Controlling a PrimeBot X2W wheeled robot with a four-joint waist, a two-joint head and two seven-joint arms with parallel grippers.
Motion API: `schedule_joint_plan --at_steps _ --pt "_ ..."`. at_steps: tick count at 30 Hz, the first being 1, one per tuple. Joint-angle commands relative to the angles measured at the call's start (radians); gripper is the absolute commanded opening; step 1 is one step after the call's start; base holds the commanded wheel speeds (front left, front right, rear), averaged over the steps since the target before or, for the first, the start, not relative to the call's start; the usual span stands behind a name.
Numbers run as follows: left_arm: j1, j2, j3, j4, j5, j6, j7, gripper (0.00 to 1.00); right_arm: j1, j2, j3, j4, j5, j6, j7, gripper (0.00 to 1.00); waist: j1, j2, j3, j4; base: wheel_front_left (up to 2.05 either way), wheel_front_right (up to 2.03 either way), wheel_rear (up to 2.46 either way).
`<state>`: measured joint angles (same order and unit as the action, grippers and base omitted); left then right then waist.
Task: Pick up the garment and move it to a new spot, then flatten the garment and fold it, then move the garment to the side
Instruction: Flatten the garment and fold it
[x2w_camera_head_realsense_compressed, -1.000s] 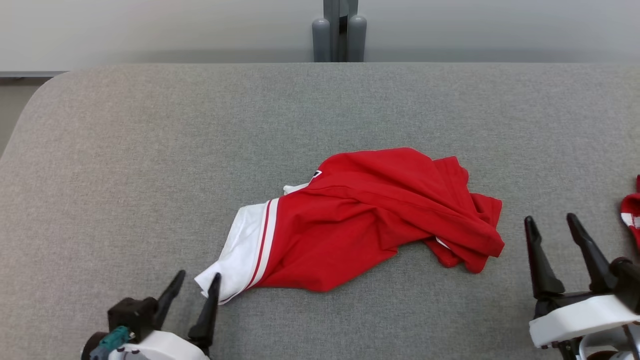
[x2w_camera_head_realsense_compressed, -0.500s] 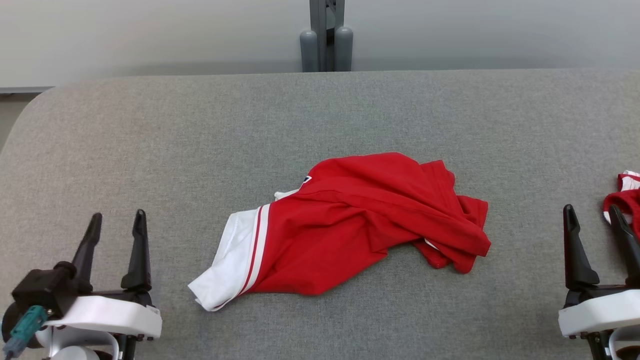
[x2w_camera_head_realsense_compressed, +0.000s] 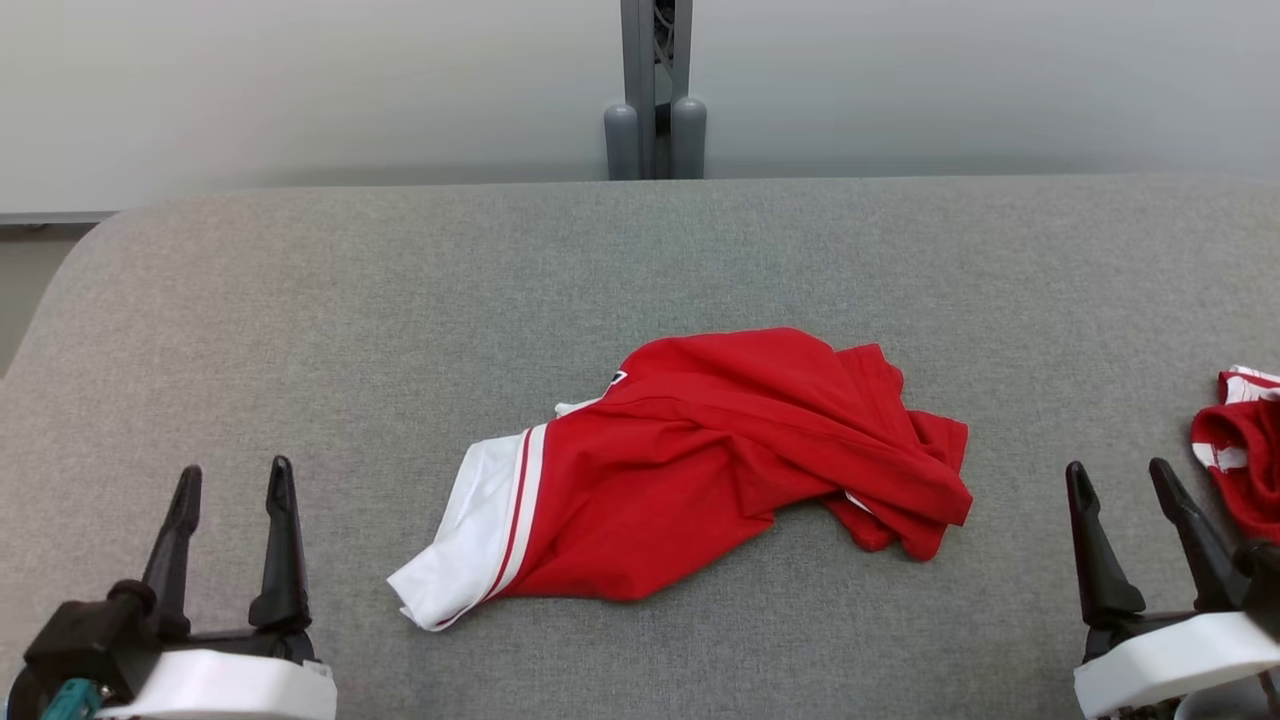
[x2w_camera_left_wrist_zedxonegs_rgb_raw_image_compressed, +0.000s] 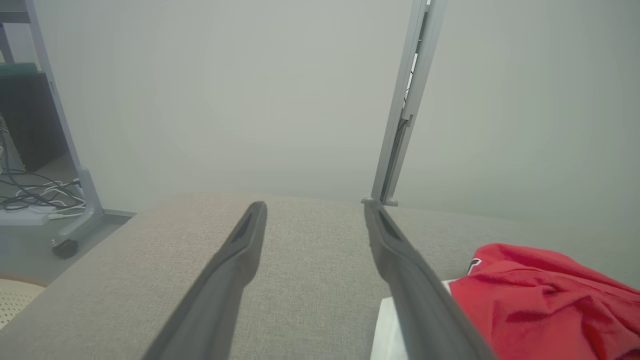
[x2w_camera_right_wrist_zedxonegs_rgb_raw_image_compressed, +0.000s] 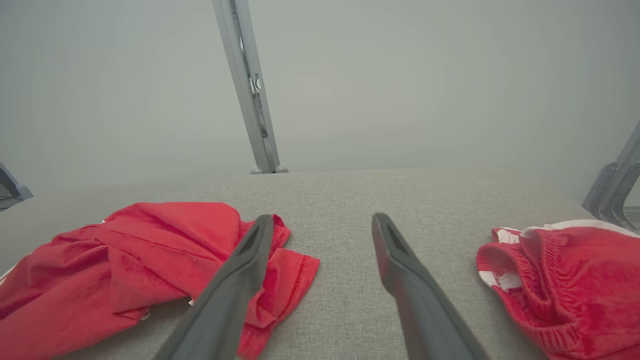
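Head view, red garment (x2w_camera_head_realsense_compressed: 700, 470) crumpled, L gripper (x2w_camera_head_realsense_compressed: 234, 466), R gripper (x2w_camera_head_realsense_compressed: 1117, 464) both open wide, empty, right wrist view, 2nd garment (x2w_camera_right_wrist_zedxonegs_rgb_raw_image_compressed: 575, 285) elastic-waisted.

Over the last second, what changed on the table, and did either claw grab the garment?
The left claw drew away to the robot's left from the white end of the red garment; the head camera shifted too. Nothing was grasped or released: it and the right claw stand open. The garment stayed crumpled on the table.
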<state>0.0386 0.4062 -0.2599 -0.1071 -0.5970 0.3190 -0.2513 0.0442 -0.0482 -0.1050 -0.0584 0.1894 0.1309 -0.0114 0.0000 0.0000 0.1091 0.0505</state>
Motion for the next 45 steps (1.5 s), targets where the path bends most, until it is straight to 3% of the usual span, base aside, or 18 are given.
schedule_joint_plan --at_steps 1,21,28,34,41,45 --pt "0.016 0.003 -0.002 -0.006 0.011 0.008 -0.005 1.0 0.012 -0.005 0.003 0.003 0.007 0.0 0.004 1.0 0.0 0.0 -0.012 0.004 0.0 0.0 0.0" --pt "0.028 0.012 -0.042 0.015 -0.023 -0.014 0.056 1.0 0.043 -0.005 0.027 0.001 0.02 0.0 0.012 1.0 0.0 0.0 -0.047 0.018 0.0 0.0 0.0" --pt "-0.097 0.057 -0.09 0.13 -0.1 -0.121 0.244 1.0 0.021 -0.004 0.036 -0.011 0.002 0.0 0.021 1.0 0.0 0.0 -0.01 0.03 0.0 0.0 0.0" --pt "-0.223 0.074 -0.151 0.312 -0.17 -0.248 0.413 1.0 -0.012 -0.005 0.059 -0.014 -0.008 0.0 0.02 1.0 0.0 0.0 0.029 0.015 0.0 0.0 0.0" --pt "-0.298 0.044 -0.204 0.448 -0.203 -0.366 0.466 1.0 -0.022 -0.005 0.062 -0.007 -0.004 0.0 0.008 1.0 0.0 0.0 0.06 -0.007 0.0 0.0 0.0" --pt "-0.316 0.03 -0.236 0.476 -0.217 -0.409 0.482 1.0 -0.029 -0.005 0.056 -0.003 0.0 0.0 0.0 1.0 0.0 0.0 0.076 -0.016 0.0 0.0 0.0"
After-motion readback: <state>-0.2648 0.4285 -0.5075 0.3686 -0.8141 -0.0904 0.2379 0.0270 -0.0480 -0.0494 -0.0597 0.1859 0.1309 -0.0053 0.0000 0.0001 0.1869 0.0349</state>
